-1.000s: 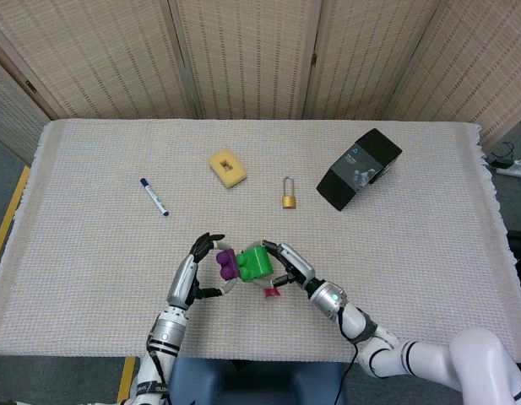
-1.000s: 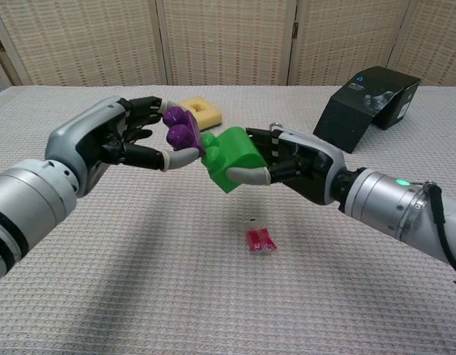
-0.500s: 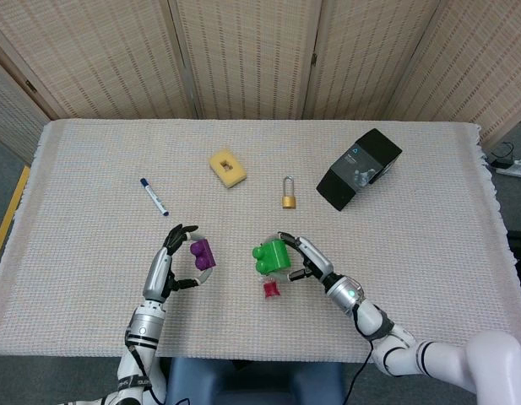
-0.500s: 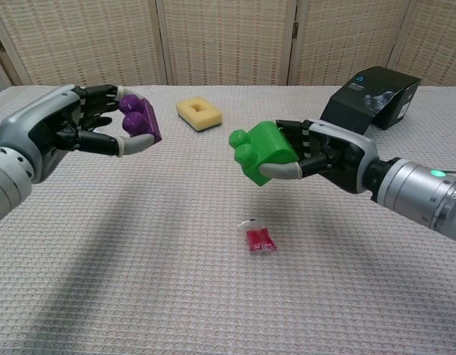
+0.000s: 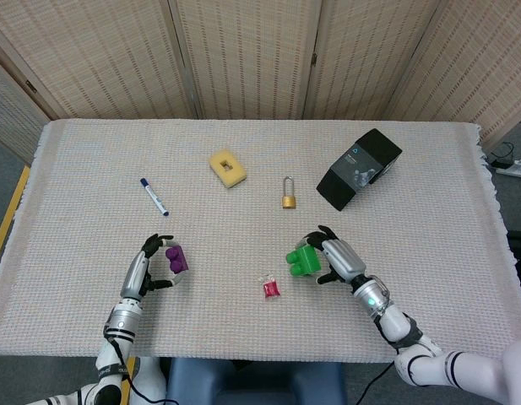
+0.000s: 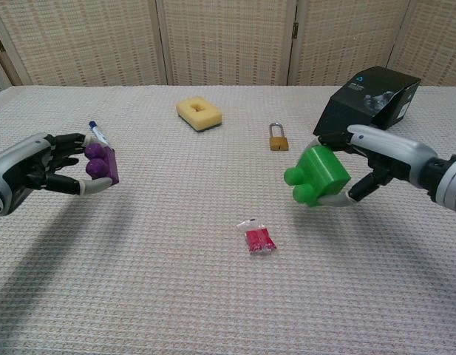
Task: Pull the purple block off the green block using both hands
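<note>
The purple block (image 6: 102,163) (image 5: 175,257) is held in my left hand (image 6: 46,164) (image 5: 150,265) above the table's near left. The green block (image 6: 318,174) (image 5: 302,259) is held in my right hand (image 6: 379,160) (image 5: 338,259) on the near right, its studs facing left. The two blocks are apart, with a wide gap between them. Both hands hover just over the cloth.
A small red packet (image 6: 259,239) (image 5: 270,288) lies on the cloth between the hands. Farther back are a brass padlock (image 5: 289,199), a yellow sponge (image 5: 228,167), a blue marker (image 5: 154,196) and a black box (image 5: 358,168).
The purple block came off the green block. My left hand carried it left, my right hand carried the green block right, and the gap kept widening.
</note>
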